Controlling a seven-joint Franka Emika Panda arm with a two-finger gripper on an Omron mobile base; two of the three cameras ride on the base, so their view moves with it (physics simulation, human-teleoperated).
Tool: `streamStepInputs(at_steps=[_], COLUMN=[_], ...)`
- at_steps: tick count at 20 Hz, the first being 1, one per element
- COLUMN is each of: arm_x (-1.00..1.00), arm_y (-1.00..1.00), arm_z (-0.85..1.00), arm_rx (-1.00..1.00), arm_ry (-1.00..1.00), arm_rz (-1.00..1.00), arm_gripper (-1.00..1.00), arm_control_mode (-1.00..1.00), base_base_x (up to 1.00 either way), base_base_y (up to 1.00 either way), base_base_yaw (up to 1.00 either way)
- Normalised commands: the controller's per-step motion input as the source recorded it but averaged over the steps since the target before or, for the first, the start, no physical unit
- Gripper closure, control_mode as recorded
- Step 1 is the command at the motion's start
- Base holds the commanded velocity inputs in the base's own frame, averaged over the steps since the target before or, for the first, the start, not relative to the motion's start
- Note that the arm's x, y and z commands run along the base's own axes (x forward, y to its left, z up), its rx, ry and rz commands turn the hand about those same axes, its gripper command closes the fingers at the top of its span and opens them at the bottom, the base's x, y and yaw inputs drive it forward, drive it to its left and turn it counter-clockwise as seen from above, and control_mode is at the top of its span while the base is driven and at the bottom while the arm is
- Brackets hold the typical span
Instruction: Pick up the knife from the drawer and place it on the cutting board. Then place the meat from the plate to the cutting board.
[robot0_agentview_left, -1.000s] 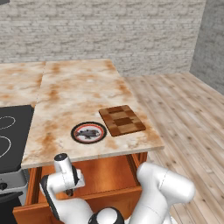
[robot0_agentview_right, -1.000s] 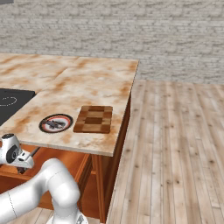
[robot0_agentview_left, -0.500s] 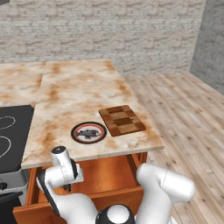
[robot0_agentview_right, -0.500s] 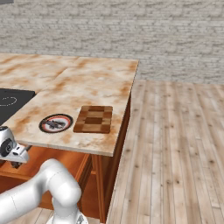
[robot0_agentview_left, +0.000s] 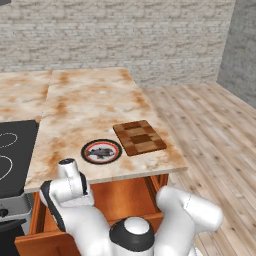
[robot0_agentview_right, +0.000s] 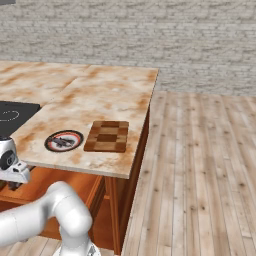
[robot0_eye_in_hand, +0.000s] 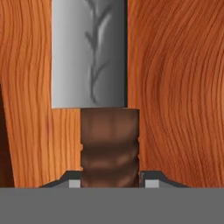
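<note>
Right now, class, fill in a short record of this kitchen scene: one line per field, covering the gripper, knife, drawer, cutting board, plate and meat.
gripper: shut on the knife's handle, down in the open drawer
knife: grey blade pointing away from the gripper, dark brown handle between the fingertips, wooden drawer floor behind it
drawer: pulled open below the counter edge
cutting board: checkered, on the counter, nothing on it
plate: on the counter beside the board, apart from it
meat: still on the plate's centre
</note>
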Motion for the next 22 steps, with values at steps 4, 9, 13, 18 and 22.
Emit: streamStepInputs(at_steps=[4,9,13,18,22], arm_x=[-0.6,-0.45,-0.48,-0.61,-0.78], arm_y=[0.0,0.0,0.0,0.0,-0.03], arm_z=[0.08,0.2,0.58,0.49,0.35], arm_rx=[0.0,0.0,0.0,-0.02,-0.08], arm_ry=[0.09,0.07,0.03,0.0,-0.08], arm_rz=[0.0,0.0,0.0,0.0,0.0], arm_gripper=[1.0,1.0,1.0,1.0,1.0], arm_control_mode=[-1.0,-1.0,-1.0,-1.0,-1.0], base_base_x=[0.0,0.0,0.0,0.0,0.0], base_base_y=[0.0,0.0,0.0,0.0,0.0], base_base_yaw=[0.0,0.0,0.0,0.0,0.0])
